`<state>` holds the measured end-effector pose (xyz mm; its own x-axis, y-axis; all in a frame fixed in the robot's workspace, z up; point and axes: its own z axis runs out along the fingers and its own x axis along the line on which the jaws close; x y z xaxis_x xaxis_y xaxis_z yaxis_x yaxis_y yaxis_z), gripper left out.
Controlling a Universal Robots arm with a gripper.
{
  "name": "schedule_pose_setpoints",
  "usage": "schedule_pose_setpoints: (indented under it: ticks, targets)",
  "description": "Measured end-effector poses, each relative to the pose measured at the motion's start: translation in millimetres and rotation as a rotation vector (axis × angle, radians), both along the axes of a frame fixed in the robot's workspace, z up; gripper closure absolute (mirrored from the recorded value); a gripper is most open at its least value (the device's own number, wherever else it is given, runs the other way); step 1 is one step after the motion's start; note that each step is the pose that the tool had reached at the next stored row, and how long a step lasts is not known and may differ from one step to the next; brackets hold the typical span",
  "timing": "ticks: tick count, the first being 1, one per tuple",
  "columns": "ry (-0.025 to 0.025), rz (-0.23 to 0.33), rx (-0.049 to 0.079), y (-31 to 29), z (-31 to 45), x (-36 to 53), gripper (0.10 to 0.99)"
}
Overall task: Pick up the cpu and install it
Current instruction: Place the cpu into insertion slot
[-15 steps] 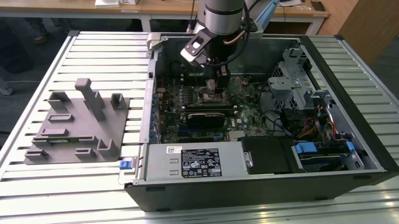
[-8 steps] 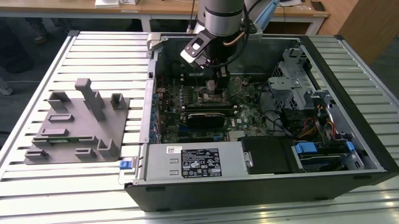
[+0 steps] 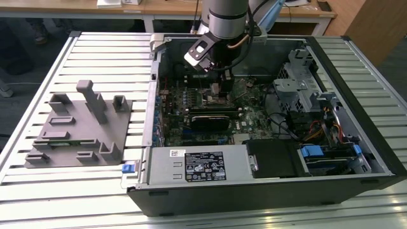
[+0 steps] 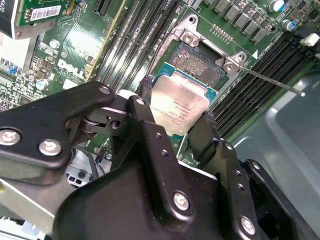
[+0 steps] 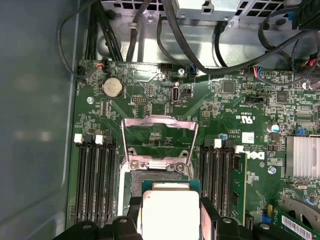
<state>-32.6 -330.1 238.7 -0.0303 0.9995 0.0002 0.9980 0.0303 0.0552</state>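
Holds the cpu (image 4: 181, 106) pinched by opposite edges between the black fingers (image 4: 148, 125), silver top up, partly over the open socket (image 4: 197, 64); past it, load frame (image 5: 160, 142) tilted up off green motherboard (image 5: 240, 100); beyond, open computer case (image 3: 267, 195) on slatted worktop (image 3: 89, 195), grey tray block (image 3: 76, 129) beside

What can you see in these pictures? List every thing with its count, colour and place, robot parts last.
table: one, silver slats, under everything
case: one, black, lying open on the table
motherboard: one, green, inside the case
socket: one, dark, open, on the motherboard
load frame: one, silver, open, beside the socket
coin battery: one, silver, on the motherboard
cpu: one, silver-topped, held just over the socket
tray: one, grey, on the table at the exterior view's left of the case
gripper: one, black, shut on the cpu
arm: one, grey, above the case
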Motion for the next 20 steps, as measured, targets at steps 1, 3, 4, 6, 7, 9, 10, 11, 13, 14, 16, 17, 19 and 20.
schedule_pose_setpoints:
  ticks: [1,3,4,6,7,9,10,11,13,14,16,17,19,20]
  targets:
    - [0.0,0.0,0.0,0.0,-0.6,0.0,0.545]
    - [0.0,0.0,0.0,0.0,-1.6,0.0,0.545]
    - [0.0,0.0,0.0,0.1,-2.2,0.0,0.545]
    - [0.0002,0.0,0.0,0.2,-3.3,0.0,0.545]
    - [0.0003,0.0,0.0,0.3,-3.8,0.0,0.545]
    - [0.0007,0.0,0.0,0.4,-4.8,0.0,0.545]
    - [0.0008,0.0,0.0,0.4,-5.2,0.0,0.545]
    - [0.001,0.0,0.0,0.5,-5.7,0.0,0.545]
    - [0.0012,0.0,0.0,0.5,-6.5,0.0,0.545]
    - [0.0014,0.0,0.0,0.6,-7.0,0.0,0.545]
    - [0.0017,-0.001,-0.001,1.1,-8.3,-0.1,0.545]
    - [0.0021,-0.001,-0.002,1.9,-8.9,-0.1,0.545]
    - [0.0024,-0.001,-0.003,4.0,-10.8,0.0,0.545]
    - [0.0025,-0.001,-0.003,4.8,-11.9,0.0,0.545]
